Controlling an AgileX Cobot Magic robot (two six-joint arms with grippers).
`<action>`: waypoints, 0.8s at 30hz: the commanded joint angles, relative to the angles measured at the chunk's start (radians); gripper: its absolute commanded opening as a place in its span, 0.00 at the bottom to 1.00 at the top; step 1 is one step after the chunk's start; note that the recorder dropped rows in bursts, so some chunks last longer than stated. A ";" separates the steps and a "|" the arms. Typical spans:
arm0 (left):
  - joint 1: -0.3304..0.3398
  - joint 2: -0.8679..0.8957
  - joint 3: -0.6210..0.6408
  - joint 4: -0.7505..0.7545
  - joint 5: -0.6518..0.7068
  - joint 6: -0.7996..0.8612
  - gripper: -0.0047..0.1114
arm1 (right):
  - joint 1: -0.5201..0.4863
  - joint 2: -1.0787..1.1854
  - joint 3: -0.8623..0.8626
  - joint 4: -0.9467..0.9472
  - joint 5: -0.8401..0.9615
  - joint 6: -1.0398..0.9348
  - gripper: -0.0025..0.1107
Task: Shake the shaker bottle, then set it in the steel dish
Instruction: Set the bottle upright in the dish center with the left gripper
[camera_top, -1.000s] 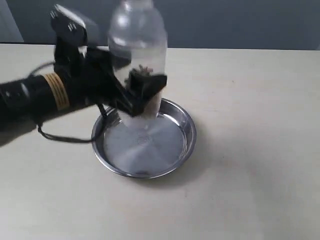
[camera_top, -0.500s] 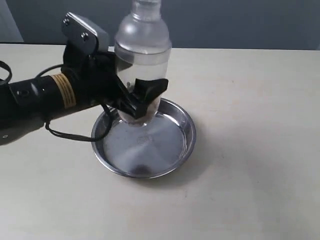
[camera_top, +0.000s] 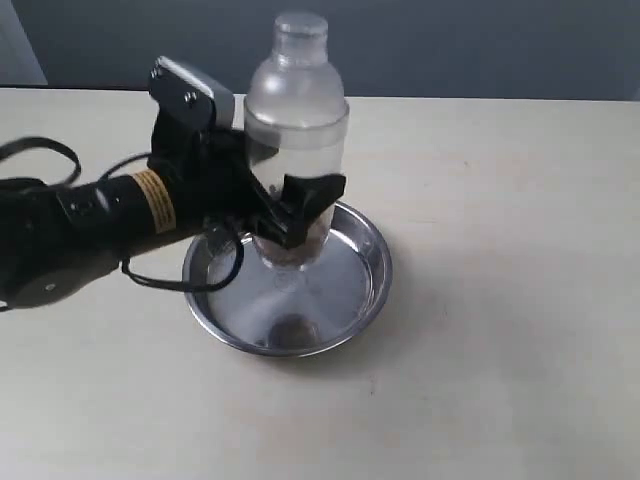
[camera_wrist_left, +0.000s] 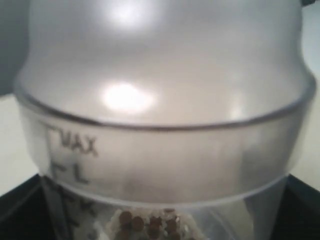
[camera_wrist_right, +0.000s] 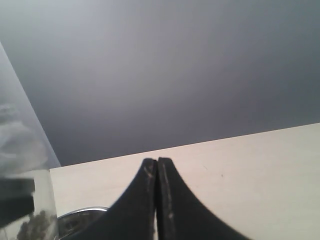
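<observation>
Beige tabletop (camera_top: 500, 330), left pincer (camera_top: 295, 205) gripping clear plastic shaker bottle (camera_top: 297, 110) over shiny steel dish (camera_top: 375, 265), right pincer (camera_wrist_right: 157, 165) closed

Bare table (camera_top: 510, 300) right of steel dish (camera_top: 384, 266)

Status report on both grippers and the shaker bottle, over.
Left gripper shut on the shaker bottle, held upright over the steel dish; contact with the dish unclear. Right gripper shut, empty. Nothing seen in the way.

We read "MAX" with a partial "FL" under it on the shaker bottle (camera_wrist_left: 160, 125) wall; yellow label (camera_top: 150, 200) on the left arm (camera_top: 80, 225) too blurred.
</observation>
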 joint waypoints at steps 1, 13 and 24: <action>0.009 0.034 0.040 -0.023 -0.197 0.021 0.04 | -0.001 -0.004 0.002 -0.001 -0.003 -0.004 0.01; 0.009 0.157 0.026 -0.129 -0.163 0.149 0.04 | -0.001 -0.004 0.002 -0.001 -0.005 -0.004 0.01; 0.009 0.356 0.026 -0.216 -0.440 0.298 0.04 | -0.001 -0.004 0.002 -0.001 -0.003 -0.004 0.01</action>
